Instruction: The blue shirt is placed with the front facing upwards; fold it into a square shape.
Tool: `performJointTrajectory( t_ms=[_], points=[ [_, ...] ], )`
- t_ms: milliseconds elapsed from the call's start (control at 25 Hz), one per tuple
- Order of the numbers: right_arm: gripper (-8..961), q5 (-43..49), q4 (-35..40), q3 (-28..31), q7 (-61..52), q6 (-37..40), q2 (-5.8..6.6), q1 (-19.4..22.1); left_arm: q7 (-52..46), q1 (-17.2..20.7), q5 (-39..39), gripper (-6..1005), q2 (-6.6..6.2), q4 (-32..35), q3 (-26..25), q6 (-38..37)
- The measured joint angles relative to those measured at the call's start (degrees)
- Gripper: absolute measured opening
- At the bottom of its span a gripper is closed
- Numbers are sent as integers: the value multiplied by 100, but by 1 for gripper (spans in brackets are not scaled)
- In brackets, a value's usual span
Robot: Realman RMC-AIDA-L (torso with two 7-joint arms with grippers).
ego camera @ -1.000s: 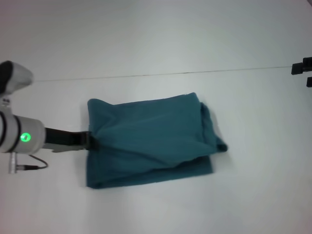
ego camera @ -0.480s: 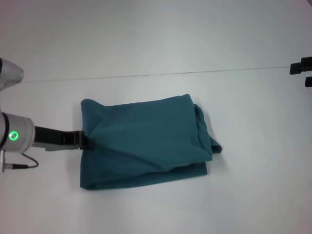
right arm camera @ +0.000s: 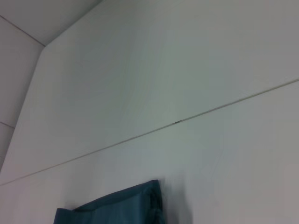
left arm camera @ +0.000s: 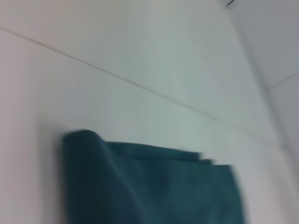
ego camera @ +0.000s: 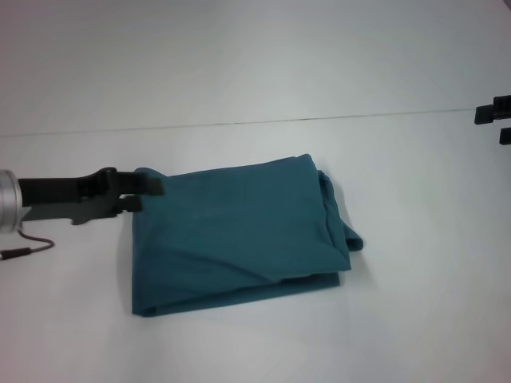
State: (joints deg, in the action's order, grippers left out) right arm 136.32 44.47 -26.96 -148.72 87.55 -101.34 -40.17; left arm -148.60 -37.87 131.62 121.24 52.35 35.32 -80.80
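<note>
The blue shirt lies folded into a rough rectangle in the middle of the white table, with bunched layers sticking out at its right edge. No lettering or collar shows. My left gripper hovers at the shirt's upper left corner, open, with nothing between its fingers. The left wrist view shows the folded shirt below the camera. My right gripper is parked at the far right edge of the head view, open and well away from the cloth. A corner of the shirt shows in the right wrist view.
A thin seam runs across the white table behind the shirt. A cable hangs under my left wrist at the left edge.
My left gripper has let go of the shirt's left edge and moved up toward its far left corner. The edge it had pulled taut has settled flat. The right arm has stayed put.
</note>
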Motion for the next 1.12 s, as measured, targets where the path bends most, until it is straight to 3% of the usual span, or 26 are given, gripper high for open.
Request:
performJointTrajectory(
  t_ms=[240,560,800,1000,1120],
  points=[
    [764,0,-49,-14,50,-1,-13,-29,-36,-65,-455,583,-2,-895,-11,33],
    [763,0,-90,-29,85,-8,-26,-15,94,-62,-443,890,99,-1393,284,719],
    [762,0,-122,-24,143,-4,-26,15,167,-18,-347,915,115,-1397,508,686],
    [761,-1,-123,-28,280,75,-26,14,634,123,-720,923,63,-730,18,-471],
    [761,-1,-127,-30,362,149,-34,-6,811,176,-856,923,-32,-437,-244,-1137]
  ],
)
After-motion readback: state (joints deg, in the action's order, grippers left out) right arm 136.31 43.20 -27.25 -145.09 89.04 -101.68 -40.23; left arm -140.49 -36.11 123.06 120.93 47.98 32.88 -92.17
